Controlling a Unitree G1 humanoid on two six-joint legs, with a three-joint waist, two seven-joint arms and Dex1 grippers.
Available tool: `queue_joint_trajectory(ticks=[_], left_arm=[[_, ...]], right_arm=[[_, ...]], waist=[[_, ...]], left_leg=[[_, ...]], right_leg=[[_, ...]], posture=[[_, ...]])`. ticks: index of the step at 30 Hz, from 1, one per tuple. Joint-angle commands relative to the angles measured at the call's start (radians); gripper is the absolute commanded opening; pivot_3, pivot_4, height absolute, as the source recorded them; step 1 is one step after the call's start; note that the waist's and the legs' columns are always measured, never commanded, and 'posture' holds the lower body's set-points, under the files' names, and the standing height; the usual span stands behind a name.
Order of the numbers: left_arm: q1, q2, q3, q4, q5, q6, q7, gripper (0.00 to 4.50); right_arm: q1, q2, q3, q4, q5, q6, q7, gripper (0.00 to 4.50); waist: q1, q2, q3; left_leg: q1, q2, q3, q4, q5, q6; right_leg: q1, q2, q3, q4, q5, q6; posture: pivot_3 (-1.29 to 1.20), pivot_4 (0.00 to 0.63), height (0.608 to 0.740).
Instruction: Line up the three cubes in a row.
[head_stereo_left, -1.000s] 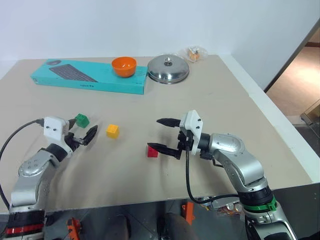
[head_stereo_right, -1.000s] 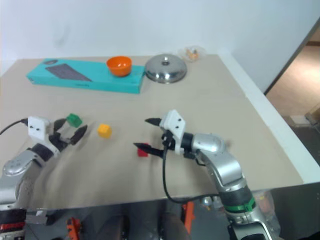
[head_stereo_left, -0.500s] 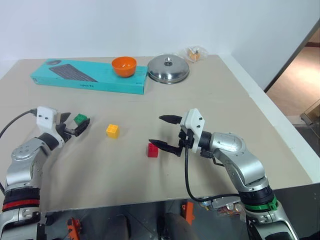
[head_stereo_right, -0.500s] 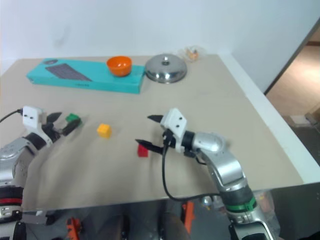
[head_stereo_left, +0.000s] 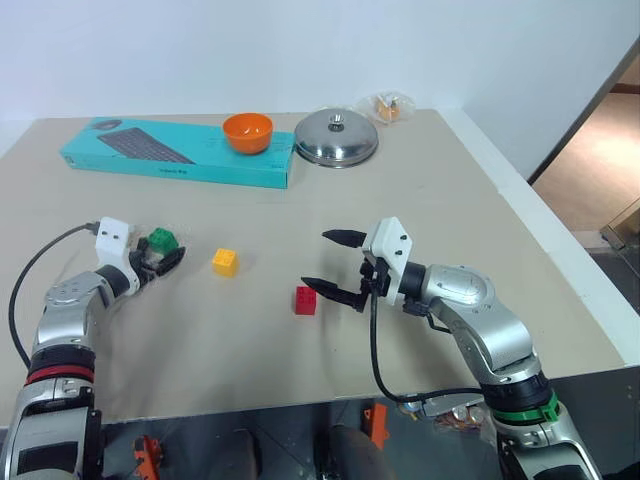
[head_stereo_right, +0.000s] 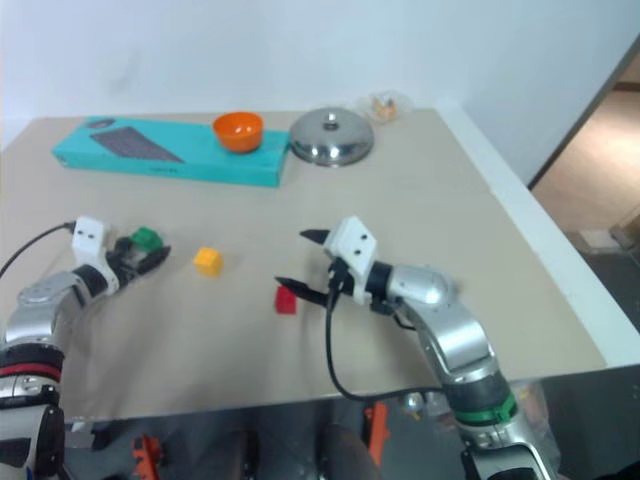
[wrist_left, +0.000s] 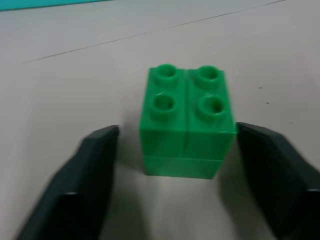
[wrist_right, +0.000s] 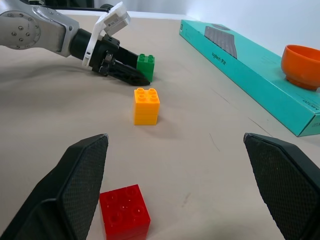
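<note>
A green cube (head_stereo_left: 162, 239) sits on the table at the left, studs up. My left gripper (head_stereo_left: 166, 250) lies low around it; in the left wrist view a black finger (wrist_left: 95, 170) stands on each side of the green cube (wrist_left: 185, 125), with a gap showing on one side. A yellow cube (head_stereo_left: 226, 262) rests a little to the right, and a red cube (head_stereo_left: 306, 300) lies nearer the middle. Just right of the red cube, my right gripper (head_stereo_left: 318, 260) hovers wide open and empty.
A teal keyboard box (head_stereo_left: 180, 152) lies along the back of the table, with an orange bowl (head_stereo_left: 248, 132) on its right end. A metal lid (head_stereo_left: 337, 138) and a small wrapped packet (head_stereo_left: 388, 106) sit behind. The table's right edge (head_stereo_left: 560, 250) drops off.
My left gripper has pushed forward and down until its fingers straddle the green cube, and the fingers have narrowed. The right arm has shifted slightly, and the cubes have stayed put.
</note>
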Motion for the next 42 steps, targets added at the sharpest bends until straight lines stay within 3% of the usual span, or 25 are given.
queue_joint_trajectory(ticks=[1, 4, 14, 18, 22, 28, 34, 42], left_arm=[[-0.033, 0.009, 0.01, 0.009, 0.002, -0.032, -0.004, 2.31], [-0.031, 0.01, 0.017, 0.012, 0.003, -0.041, 0.002, 1.34], [0.071, 0.057, 0.049, -0.149, -0.037, -0.072, -0.072, 1.34], [0.184, 0.086, 0.051, -0.374, -0.114, -0.077, -0.211, 1.34], [0.248, 0.158, 0.034, -0.587, -0.234, 0.053, -0.379, 1.34], [0.276, 0.221, -0.065, -0.715, -0.254, 0.092, -0.562, 1.34], [0.219, 0.155, -0.204, -0.634, -0.162, -0.02, -0.634, 1.34], [0.103, 0.093, -0.282, -0.482, -0.105, -0.073, -0.694, 1.34]], right_arm=[[-0.001, -0.008, -0.022, -0.055, 0.004, -0.011, -0.012, 4.5], [0.004, -0.013, -0.023, -0.06, 0.006, -0.009, -0.016, 4.5], [0.018, -0.028, -0.023, -0.083, 0.013, -0.01, -0.013, 4.5], [0.05, -0.063, -0.031, -0.153, 0.075, 0.032, 0.033, 4.5], [0.105, -0.137, -0.026, -0.242, 0.158, 0.076, 0.12, 4.5], [0.138, -0.189, -0.004, -0.276, 0.182, 0.068, 0.178, 4.5], [0.128, -0.183, 0.014, -0.244, 0.143, 0.029, 0.176, 4.5], [0.129, -0.178, 0.014, -0.212, 0.106, 0.004, 0.163, 4.5]], waist=[[0.0, 0.0, 0.0], [0.0, 0.0, 0.0], [-0.002, 0.0, 0.0], [0.0, 0.0, 0.0], [0.0, 0.0, 0.0], [0.0, 0.0, 0.0], [0.001, 0.0, 0.0], [-0.001, 0.0, 0.0]], left_leg=[[0.0, 0.0, 0.0, 0.0, 0.0, 0.0], [0.0, 0.0, 0.0, 0.0, 0.0, 0.0], [0.0, 0.001, 0.0, 0.0, 0.0, 0.0], [0.0, 0.002, 0.0, 0.0, 0.0, 0.0], [0.0, 0.002, 0.0, 0.0, 0.0, 0.0], [0.002, 0.001, 0.001, 0.001, 0.0, 0.0], [0.001, 0.001, 0.0, 0.0, 0.0, 0.0], [0.0, 0.0, 0.0, 0.0, 0.0, 0.0]], right_leg=[[0.0, 0.0, 0.0, 0.0, 0.0, 0.0], [0.0, 0.0, 0.0, 0.0, 0.0, 0.0], [0.0, 0.0, 0.0, 0.0, 0.0, 0.0], [0.0, -0.001, 0.0, 0.0, 0.0, 0.0], [0.0, -0.002, 0.0, 0.0, -0.001, 0.0], [0.001, -0.002, 0.001, 0.0, 0.0, 0.0], [0.0, 0.001, 0.0, 0.0, -0.001, -0.001], [0.0, 0.003, 0.0, 0.0, -0.001, -0.001]], posture=[[0.0, 0.15, 0.74], [0.0, 0.15, 0.74], [0.0, 0.15, 0.74], [0.0, 0.15, 0.74], [0.0, 0.15, 0.74], [0.0, 0.15, 0.74], [0.0, 0.15, 0.74], [0.0, 0.15, 0.74]])
